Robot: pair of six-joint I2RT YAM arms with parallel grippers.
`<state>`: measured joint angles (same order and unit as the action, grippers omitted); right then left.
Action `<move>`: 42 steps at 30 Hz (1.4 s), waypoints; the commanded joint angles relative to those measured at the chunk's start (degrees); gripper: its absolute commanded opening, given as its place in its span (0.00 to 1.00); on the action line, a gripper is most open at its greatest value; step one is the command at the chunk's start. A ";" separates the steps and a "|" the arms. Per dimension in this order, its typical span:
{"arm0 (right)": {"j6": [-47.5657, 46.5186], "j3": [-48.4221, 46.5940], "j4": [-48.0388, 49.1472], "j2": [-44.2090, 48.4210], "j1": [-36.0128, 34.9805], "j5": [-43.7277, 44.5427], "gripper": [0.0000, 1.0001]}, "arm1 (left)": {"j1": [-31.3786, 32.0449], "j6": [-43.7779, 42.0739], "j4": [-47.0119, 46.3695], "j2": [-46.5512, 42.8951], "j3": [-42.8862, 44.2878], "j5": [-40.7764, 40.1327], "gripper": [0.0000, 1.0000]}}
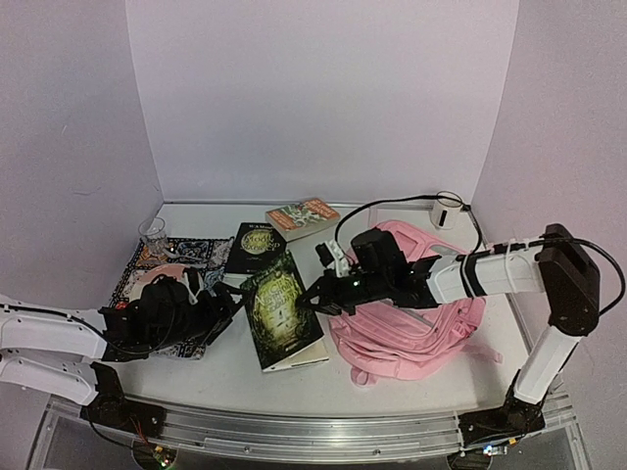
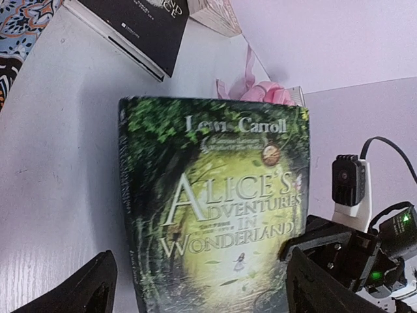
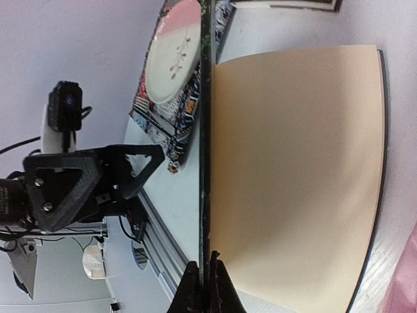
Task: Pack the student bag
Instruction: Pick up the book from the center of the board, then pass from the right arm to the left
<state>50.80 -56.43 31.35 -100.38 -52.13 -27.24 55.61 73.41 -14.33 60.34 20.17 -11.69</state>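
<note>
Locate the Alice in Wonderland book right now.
Top view: the Alice book lies on the table, centre, between the left pincer and the pink bag. The right pincer pinches its cover edge.

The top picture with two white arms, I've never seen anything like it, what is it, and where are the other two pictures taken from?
Those are two robot arms bolted to the near edge of a table, filmed from above and behind. The other two pictures come from a camera on each arm's wrist. On the table lie a pink backpack, an Alice in Wonderland book, a dark book and an orange-edged book at the back, a patterned cloth with a pink plate, a glass and a small white cup. The right arm's fingers are pinched shut on the Alice book's front cover, holding it raised so a cream page shows. The left arm's fingers are open, facing that cover, holding nothing.
</note>
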 commanded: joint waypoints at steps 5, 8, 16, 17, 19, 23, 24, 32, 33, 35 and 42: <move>5.03 1.11 18.30 10.16 1.25 3.53 0.00 | 0.32 -0.71 -3.32 -2.86 0.71 -2.00 0.94; 7.19 1.44 22.96 10.84 1.30 4.68 0.00 | 0.50 -1.10 -5.79 -2.93 1.06 -1.27 0.94; 11.80 1.86 32.72 11.11 1.25 7.73 0.00 | 1.31 -2.20 -16.91 -0.32 0.39 1.63 0.93; 12.29 2.10 33.89 11.08 1.27 8.25 0.00 | 1.51 -2.38 -18.16 0.37 0.56 2.00 0.93; 13.56 2.62 36.45 10.91 1.28 9.31 0.00 | 1.92 -2.77 -20.78 1.58 0.93 2.68 0.91; 16.20 4.20 42.52 10.24 1.29 11.44 0.00 | 2.44 -2.80 -26.57 3.81 1.10 3.96 0.89; 16.76 4.52 44.00 9.98 1.29 11.84 0.00 | 2.58 -2.86 -27.82 4.42 1.31 4.30 0.88; 20.98 7.26 51.29 7.45 1.15 14.28 0.00 | 3.73 -4.58 -38.04 7.59 1.84 4.39 0.74; 21.14 7.57 51.60 7.34 1.06 14.57 0.00 | 3.77 -4.59 -39.58 7.94 1.66 4.30 0.72; 21.22 8.22 51.79 7.28 0.92 15.38 0.01 | 3.83 -4.31 -42.73 8.54 1.09 4.06 0.67; 21.23 10.27 51.85 6.21 0.71 15.38 0.06 | 3.89 -2.64 -48.38 9.17 -0.30 2.88 0.52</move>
<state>72.48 -46.59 69.35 -93.56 -50.81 -11.83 58.99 70.38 -52.06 69.87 19.71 -8.98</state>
